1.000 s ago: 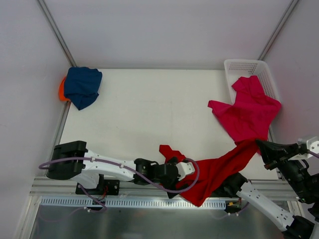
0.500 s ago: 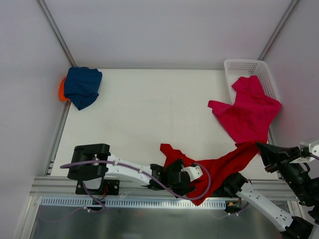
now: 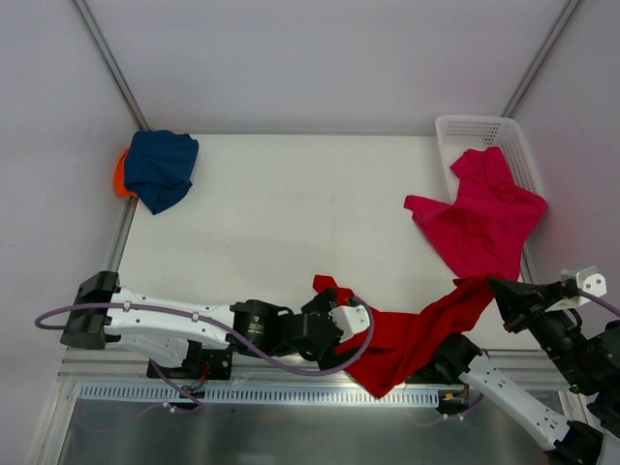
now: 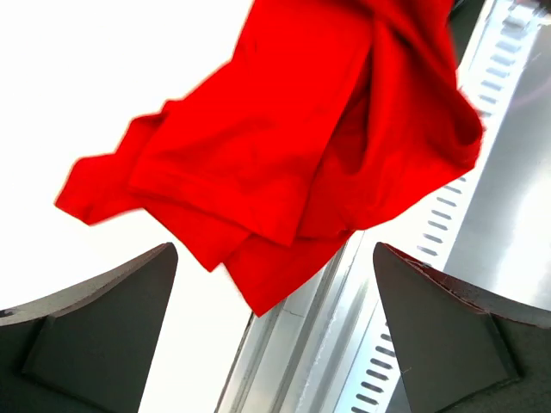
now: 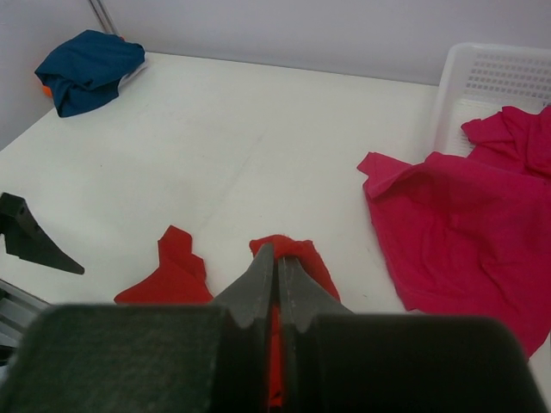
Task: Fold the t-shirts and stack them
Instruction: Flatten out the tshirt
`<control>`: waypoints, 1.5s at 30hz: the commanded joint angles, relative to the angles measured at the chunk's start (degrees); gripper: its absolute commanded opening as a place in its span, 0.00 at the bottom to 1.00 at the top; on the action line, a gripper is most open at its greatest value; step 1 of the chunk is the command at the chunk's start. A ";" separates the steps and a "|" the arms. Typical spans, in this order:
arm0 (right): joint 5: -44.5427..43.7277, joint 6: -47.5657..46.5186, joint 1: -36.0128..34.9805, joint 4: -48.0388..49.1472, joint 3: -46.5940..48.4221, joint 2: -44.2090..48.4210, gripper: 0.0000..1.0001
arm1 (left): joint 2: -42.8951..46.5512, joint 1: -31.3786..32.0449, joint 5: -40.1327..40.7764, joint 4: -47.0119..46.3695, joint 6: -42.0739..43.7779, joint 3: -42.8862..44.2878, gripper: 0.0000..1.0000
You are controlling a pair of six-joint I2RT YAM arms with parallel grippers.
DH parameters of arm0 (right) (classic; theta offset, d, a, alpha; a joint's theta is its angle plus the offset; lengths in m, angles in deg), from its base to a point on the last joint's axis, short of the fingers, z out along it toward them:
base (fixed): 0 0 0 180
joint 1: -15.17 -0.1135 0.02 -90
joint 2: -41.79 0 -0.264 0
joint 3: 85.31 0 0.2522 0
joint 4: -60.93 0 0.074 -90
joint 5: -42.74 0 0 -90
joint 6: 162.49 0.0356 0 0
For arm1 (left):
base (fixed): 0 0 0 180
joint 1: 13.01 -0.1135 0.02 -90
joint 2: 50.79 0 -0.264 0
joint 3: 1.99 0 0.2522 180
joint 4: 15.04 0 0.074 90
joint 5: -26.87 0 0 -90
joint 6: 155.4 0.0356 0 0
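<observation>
Right now the right gripper (image 5: 277, 258) is clamped on the red t-shirt (image 3: 417, 334), which is stretched along the near edge of the table (image 3: 291, 213). The left gripper (image 4: 274, 249) hovers above it, jaws spread wide.

Your left arm stretches low to the right, left gripper (image 4: 275, 258) spread wide; your right gripper (image 5: 275, 258) pinches the bright red cloth t-shirt (image 3: 407, 334).

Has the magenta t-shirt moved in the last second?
No. The magenta t-shirt still drapes from the white basket onto the table, its outline unchanged against the basket rim.
</observation>
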 commanded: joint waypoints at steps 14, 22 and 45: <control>1.05 3.19 -0.41 1.23 -1.32 -0.01 0.01 | -7.51 -1.96 3.32 -10.13 2.97 -5.25 0.99; 2.46 4.69 -0.41 1.14 -2.64 1.92 0.00 | -12.09 -2.67 6.48 -16.46 3.76 -6.39 0.98; 3.34 5.83 -0.41 0.88 -5.63 4.65 0.00 | -19.65 -1.44 5.34 -19.72 0.16 -4.73 0.98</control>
